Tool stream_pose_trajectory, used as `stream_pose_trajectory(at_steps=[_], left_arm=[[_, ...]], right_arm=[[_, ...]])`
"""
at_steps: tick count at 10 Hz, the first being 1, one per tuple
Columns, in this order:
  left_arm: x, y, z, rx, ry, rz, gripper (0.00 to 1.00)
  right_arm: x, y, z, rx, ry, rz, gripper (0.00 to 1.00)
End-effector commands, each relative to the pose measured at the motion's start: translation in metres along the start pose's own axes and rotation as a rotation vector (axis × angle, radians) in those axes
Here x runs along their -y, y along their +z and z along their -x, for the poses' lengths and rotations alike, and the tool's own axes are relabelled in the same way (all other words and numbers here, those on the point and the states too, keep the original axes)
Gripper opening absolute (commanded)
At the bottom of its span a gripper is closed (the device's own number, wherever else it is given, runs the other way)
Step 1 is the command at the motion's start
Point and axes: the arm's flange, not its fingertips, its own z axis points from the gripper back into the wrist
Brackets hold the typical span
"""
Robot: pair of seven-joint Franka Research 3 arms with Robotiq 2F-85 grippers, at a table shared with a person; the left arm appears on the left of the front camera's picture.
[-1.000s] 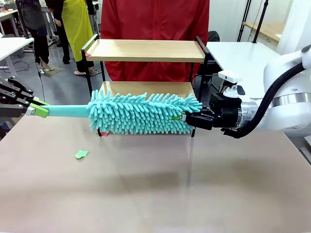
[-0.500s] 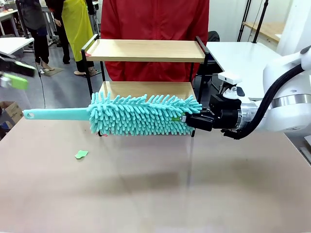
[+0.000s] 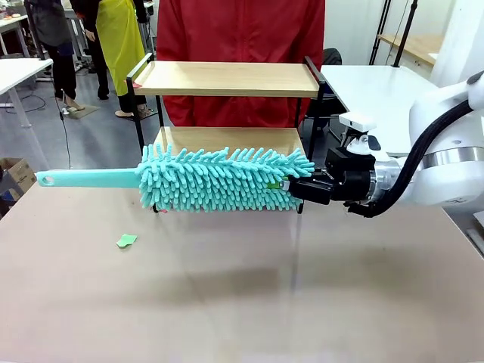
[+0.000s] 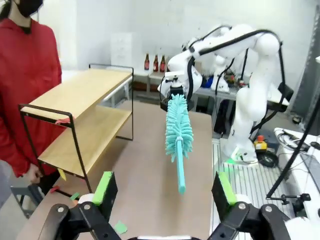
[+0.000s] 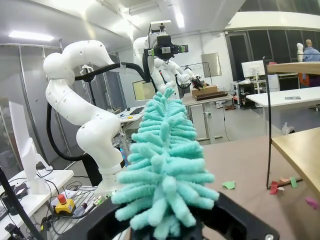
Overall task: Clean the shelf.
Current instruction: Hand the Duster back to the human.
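I see the shelf (image 3: 227,113) standing at the far side of the worktop (image 3: 242,295), near the middle. It has two wooden boards, one high and one low, in a thin black frame. A person in a red top (image 3: 242,45) stands just behind it.

My right gripper (image 3: 291,187) comes in from the right. It is closed tight on the fluffy end of a teal duster (image 3: 219,178). The duster lies flat in the air, in front of the low board of the shelf. Its fluffy head covers most of the front of the low board. Its thin handle (image 3: 87,178) sticks out to the left, past the shelf, and nothing touches that end. From my right wrist camera the fluffy strands (image 5: 165,165) rise straight up between the gripper's black sides.

My left gripper (image 4: 162,192) is wide open and has nothing in it. From its wrist camera I see its two green pads (image 4: 103,186) far apart. The duster handle tip (image 4: 181,187) points at it from farther off, and the two are apart.

A small green scrap (image 3: 126,240) lies on the worktop to the left, nearer to me than the shelf.
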Motion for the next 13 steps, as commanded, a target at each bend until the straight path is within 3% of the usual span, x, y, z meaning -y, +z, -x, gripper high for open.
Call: stream_pose_trajectory(at_steps=[1, 2, 3, 7, 10, 13], left_arm=[[-0.007, 0.005, 0.006, 0.019, -0.021, 0.011, 1.00], [-0.007, 0.000, 0.006, 0.024, -0.028, 0.036, 1.00], [-0.002, 0.012, 0.007, 0.016, 0.001, 0.006, 1.00], [-0.002, 0.012, 0.007, 0.016, 0.001, 0.006, 1.00], [-0.002, 0.012, 0.007, 0.016, 0.001, 0.006, 1.00], [-0.002, 0.012, 0.007, 0.016, 0.001, 0.006, 1.00]], right_arm=[[0.000, -0.001, -0.002, 0.005, 0.004, -0.003, 0.00], [0.000, -0.001, -0.002, 0.005, 0.004, -0.003, 0.00], [0.000, 0.000, 0.000, 0.000, 0.000, 0.000, 0.16], [-0.043, 0.011, -0.102, 0.273, 0.159, 0.065, 0.16], [-0.082, 0.055, -0.169, 0.414, 0.379, 0.386, 0.16], [-0.094, 0.114, -0.188, 0.521, 0.469, 0.766, 0.16]])
